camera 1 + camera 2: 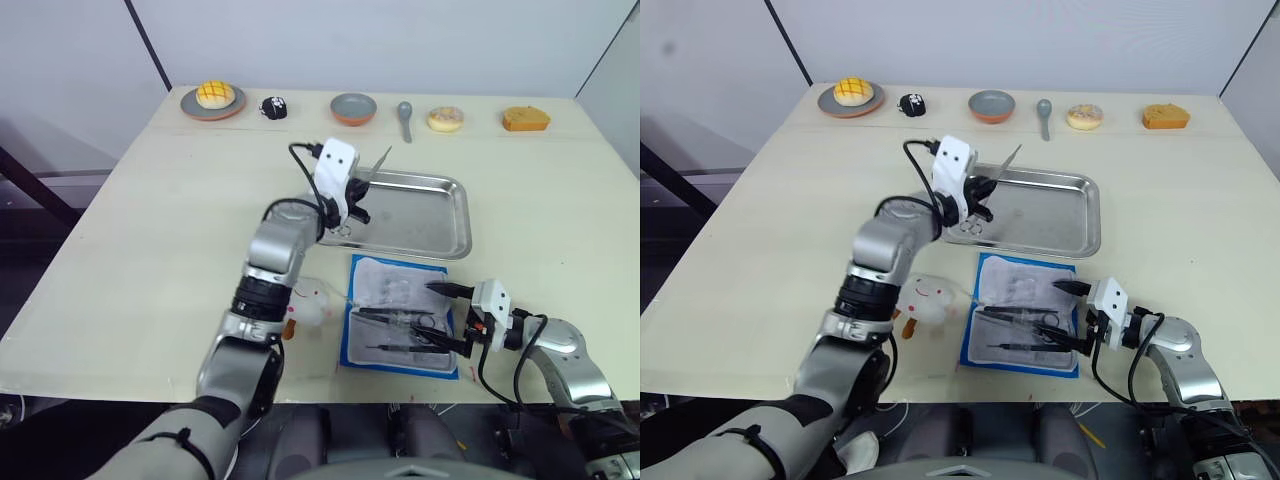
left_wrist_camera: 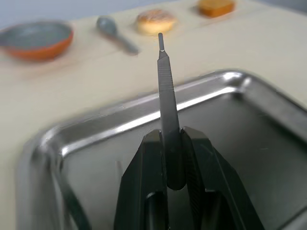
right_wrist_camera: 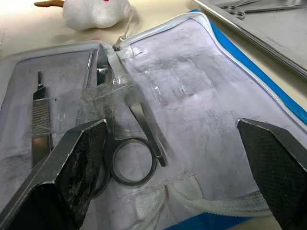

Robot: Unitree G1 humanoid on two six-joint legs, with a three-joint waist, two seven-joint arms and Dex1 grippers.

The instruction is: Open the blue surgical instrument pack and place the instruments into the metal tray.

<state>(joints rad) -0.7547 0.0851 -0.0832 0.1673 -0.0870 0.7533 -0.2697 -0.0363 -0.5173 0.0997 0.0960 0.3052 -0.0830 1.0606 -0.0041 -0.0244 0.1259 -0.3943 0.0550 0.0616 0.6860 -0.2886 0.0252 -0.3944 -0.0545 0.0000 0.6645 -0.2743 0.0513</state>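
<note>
The blue surgical instrument pack (image 1: 352, 335) lies open near the table's front edge, pale lining up. Several instruments rest in it, among them ring-handled scissors (image 3: 129, 163) and a flat slim handle (image 3: 41, 115). My right gripper (image 1: 447, 318) is open low over the pack's right side, its fingers (image 3: 81, 163) wide apart on either side of the scissors. My left gripper (image 2: 171, 136) is shut on a slim silver instrument (image 2: 165, 86) that points up and away, held above the left end of the metal tray (image 1: 440, 225). One ring-handled instrument (image 1: 973, 228) lies in the tray's left corner.
A white plush toy (image 1: 925, 295) sits just left of the pack. Along the far edge stand a plate with a yellow bun (image 1: 213, 98), a small black object (image 1: 273, 107), a round bowl (image 1: 353, 108), a grey spoon (image 1: 405, 118), a doughnut (image 1: 446, 119) and an orange cake (image 1: 526, 120).
</note>
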